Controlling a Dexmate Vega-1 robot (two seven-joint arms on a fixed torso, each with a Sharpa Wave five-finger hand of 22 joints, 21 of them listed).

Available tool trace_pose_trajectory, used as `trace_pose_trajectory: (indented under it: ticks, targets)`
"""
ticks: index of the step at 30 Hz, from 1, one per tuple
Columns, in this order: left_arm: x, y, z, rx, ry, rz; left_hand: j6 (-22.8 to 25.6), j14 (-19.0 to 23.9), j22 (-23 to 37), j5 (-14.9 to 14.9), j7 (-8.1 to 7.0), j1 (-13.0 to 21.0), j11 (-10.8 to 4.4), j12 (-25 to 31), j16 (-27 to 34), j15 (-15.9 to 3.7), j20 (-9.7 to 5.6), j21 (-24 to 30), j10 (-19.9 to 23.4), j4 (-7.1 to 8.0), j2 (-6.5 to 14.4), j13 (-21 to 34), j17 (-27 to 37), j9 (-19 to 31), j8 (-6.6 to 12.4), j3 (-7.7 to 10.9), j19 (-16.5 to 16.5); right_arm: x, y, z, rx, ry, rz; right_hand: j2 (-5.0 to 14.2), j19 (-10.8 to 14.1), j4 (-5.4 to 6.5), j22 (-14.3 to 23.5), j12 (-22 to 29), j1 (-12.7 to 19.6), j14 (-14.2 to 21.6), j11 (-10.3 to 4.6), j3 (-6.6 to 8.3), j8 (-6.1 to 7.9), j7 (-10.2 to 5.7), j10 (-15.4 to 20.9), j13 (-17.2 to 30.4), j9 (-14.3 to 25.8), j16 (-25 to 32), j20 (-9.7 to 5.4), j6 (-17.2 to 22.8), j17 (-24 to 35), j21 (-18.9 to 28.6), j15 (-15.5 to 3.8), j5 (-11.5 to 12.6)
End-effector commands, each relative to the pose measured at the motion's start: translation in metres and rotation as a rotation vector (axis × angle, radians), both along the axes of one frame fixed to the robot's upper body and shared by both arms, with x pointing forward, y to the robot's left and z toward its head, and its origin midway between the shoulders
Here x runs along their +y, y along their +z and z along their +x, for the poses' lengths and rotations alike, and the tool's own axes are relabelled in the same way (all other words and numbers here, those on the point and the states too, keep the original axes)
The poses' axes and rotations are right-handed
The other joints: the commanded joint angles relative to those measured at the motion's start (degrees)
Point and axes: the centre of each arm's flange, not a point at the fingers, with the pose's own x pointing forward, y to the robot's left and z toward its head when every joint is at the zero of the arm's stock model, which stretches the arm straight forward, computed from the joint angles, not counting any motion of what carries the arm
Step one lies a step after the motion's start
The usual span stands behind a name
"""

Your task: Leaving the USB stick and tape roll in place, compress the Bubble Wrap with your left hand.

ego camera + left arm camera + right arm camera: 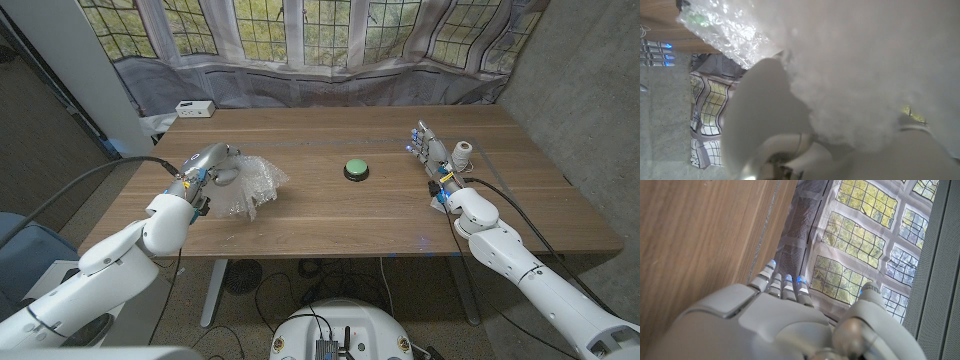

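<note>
Left hand point(208, 166) gripped the crumpled bubble wrap point(250, 185) at the table's point(330, 225) left side, its fingers buried in plastic. Right hand point(432, 150) stood spread, holding nothing, beside a white roll point(461, 154). Green button point(356, 169) lay between. No writing was legible.

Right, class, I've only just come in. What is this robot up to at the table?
The left robot hand is on a crumpled sheet of bubble wrap near the left side of the wooden table, its fingers pressing into the wrap. The right robot hand waits at the table's right side, holding nothing, beside a small tape roll. A green button sits untouched mid-table.
</note>
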Motion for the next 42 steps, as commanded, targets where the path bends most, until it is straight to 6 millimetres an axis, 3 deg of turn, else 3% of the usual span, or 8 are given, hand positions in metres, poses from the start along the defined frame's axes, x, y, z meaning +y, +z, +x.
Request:
trace_pose_trajectory:
  ticks: [1, 13, 19, 42]
  targets:
    - [0.000, 0.001, -0.001, 0.022, -0.009, 0.017, -2.18, -1.72, -0.03, -0.57, 0.33, -3.62, 0.86, -1.44, -1.40, 0.88, 0.75, -0.53, -1.08, 1.05, -0.69, -0.97, -0.88, -0.21, -1.32, -0.16, -1.35, 0.000, -0.002, -0.001, 0.001, 0.000, 0.006, 0.13, 0.06, 0.26, 0.30, -0.08, 0.33, 0.01, 0.35, 0.41, -0.20, -0.02, 0.31, 0.26, 0.18, -0.04, 0.30, 0.49, 0.28, 0.05, 0.39, 0.09]
    - [0.000, -0.003, -0.002, 0.034, -0.018, 0.008, -4.99, -3.73, -0.18, -0.66, 0.90, -6.16, 1.59, -3.43, -2.91, 1.98, 1.59, -1.66, -2.94, 0.93, -0.52, -2.55, -1.91, -0.83, -3.15, 0.20, -3.19, 0.000, -0.001, -0.002, -0.002, 0.000, -0.008, 0.26, 0.08, 0.23, 0.30, -0.07, 0.45, 0.01, 0.32, 0.51, -0.21, -0.03, 0.33, 0.26, 0.18, -0.04, 0.33, 0.48, 0.26, 0.05, 0.37, 0.11]
    - [-0.001, -0.007, -0.001, 0.045, 0.020, 0.040, -6.42, -5.27, -0.18, -0.66, 0.70, -6.90, 1.25, -4.37, -3.63, 2.36, 2.22, -2.56, -4.20, 0.58, -0.34, -3.28, -2.18, -1.23, -3.86, 0.51, -4.83, 0.002, -0.001, -0.002, -0.002, 0.005, -0.007, 0.28, 0.18, 0.21, 0.30, -0.07, 0.49, 0.04, 0.30, 0.53, -0.22, -0.02, 0.34, 0.26, 0.18, -0.03, 0.28, 0.45, 0.26, 0.09, 0.31, 0.11]
    - [-0.012, -0.027, 0.011, 0.058, 0.085, 0.129, -7.06, -6.68, -0.15, -0.74, -0.73, -8.39, 0.20, -4.96, -4.19, 1.88, 2.57, -3.91, -4.74, 0.10, -0.37, -4.42, -2.50, -1.99, -4.09, 0.67, -6.98, 0.003, -0.006, -0.001, 0.018, 0.002, -0.003, 0.31, 0.31, 0.19, 0.30, -0.07, 0.55, 0.10, 0.38, 0.58, -0.22, 0.06, 0.35, 0.27, 0.18, -0.02, 0.22, 0.44, 0.26, 0.12, 0.27, 0.09]
